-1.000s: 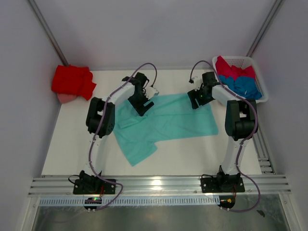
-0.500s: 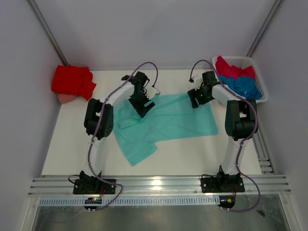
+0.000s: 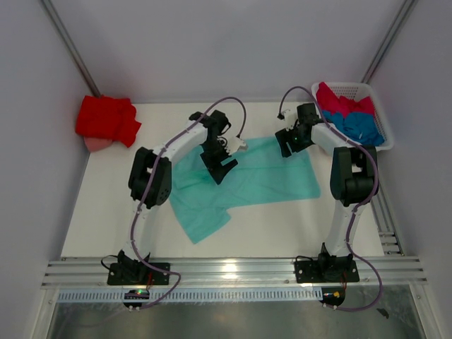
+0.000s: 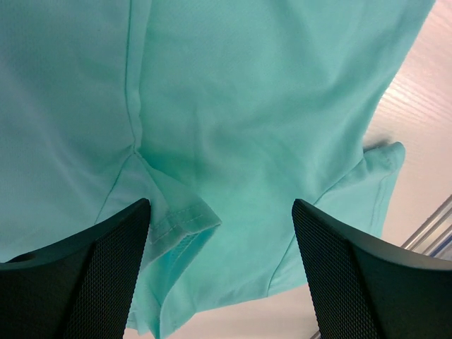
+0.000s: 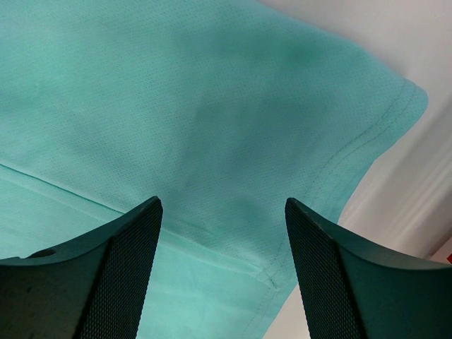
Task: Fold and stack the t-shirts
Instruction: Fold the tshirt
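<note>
A white table (image 3: 282, 226) seen from above, with two robot arms bolted at its near edge; a mint-teal t-shirt (image 3: 261, 176) lies spread across the middle, mostly flat, with one sleeve (image 3: 201, 222) trailing toward the near side; the left gripper (image 3: 220, 167) hangs over the shirt's left half, jaws released and wide, holding nothing; its wrist camera shows both fingers (image 4: 78, 275) above smooth cloth, a seam and a turned-over cuff; the right gripper (image 3: 286, 145) hangs over the far right corner of the same shirt, jaws likewise spread and empty; its camera shows a stitched hem (image 5: 385, 120) rounding a corner beside bare table; whether either gripper touches the cloth cannot be told.

Further back, a red t-shirt (image 3: 106, 120) sits bunched in the far left corner; at the far right a white basket (image 3: 360, 88) holds a crimson-pink t-shirt (image 3: 339, 102) and a blue t-shirt (image 3: 360, 127), both crumpled.

The cloth looks light, thin and limp; it will likely sag, drag and wrinkle rather than keep its shape; the firmest places to pinch are probably the doubled hems, the corners and the shoulder seams, one per gripper, so the fabric lifts evenly.
</note>
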